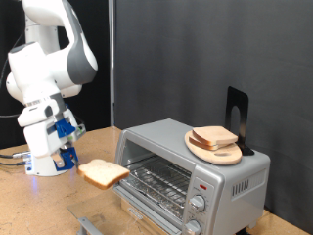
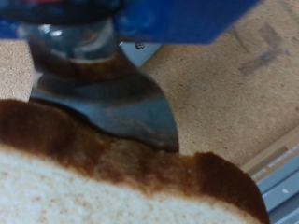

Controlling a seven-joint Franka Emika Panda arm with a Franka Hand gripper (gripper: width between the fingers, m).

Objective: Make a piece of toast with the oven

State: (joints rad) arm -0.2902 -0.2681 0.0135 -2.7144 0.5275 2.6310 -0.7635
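Note:
The piece of toast [image 1: 105, 173], a pale slice with a brown crust, hangs level just outside the oven's open front. My gripper [image 1: 77, 165] is shut on the handle of a spatula that carries the slice. The oven [image 1: 233, 174] is a silver box at the exterior view's right, with its wire rack [image 1: 161, 181] showing inside and its glass door [image 1: 98, 217] folded down. In the wrist view the toast [image 2: 103, 182] fills the lower part, resting on the spatula's dark metal blade [image 2: 112, 107].
A round wooden board [image 1: 223, 154] with a few more bread slices [image 1: 213, 137] lies on the oven's top, with a black stand [image 1: 237, 110] behind it. Two knobs [image 1: 199, 205] sit on the oven's front panel. A wooden tabletop [image 1: 39, 206] spreads below the arm.

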